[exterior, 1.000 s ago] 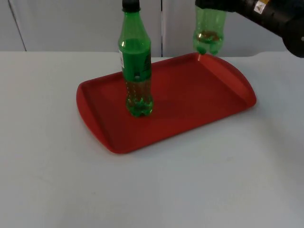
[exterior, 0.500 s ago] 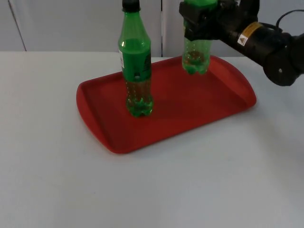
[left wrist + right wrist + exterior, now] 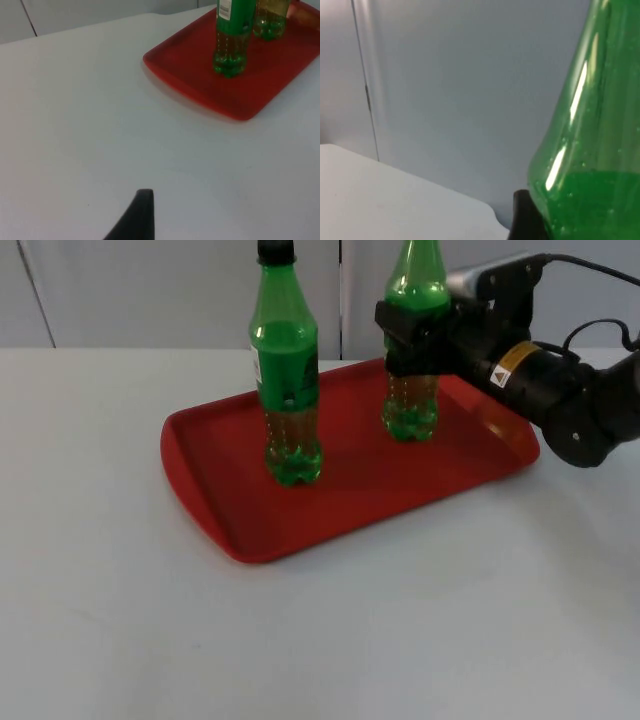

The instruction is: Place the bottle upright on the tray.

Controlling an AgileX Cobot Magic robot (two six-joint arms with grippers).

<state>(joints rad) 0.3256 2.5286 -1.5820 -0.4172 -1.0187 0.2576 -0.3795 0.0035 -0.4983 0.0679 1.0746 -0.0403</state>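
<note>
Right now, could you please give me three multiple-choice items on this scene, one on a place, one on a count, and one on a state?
1. Where does the held bottle stand?
A. on the red tray
B. on the bare table
C. on the other bottle

2. How many green bottles are on the tray?
A. one
B. two
C. three

3. What is the right end effector doing?
A. hanging open over the table
B. gripping the tray's rim
C. gripping a bottle at mid-height

Key: 1 A, its base sits on the tray's far side. 2 B, the free bottle stands nearer the left. 3 C, black fingers clasp its body. The left end effector waits over the table.
</note>
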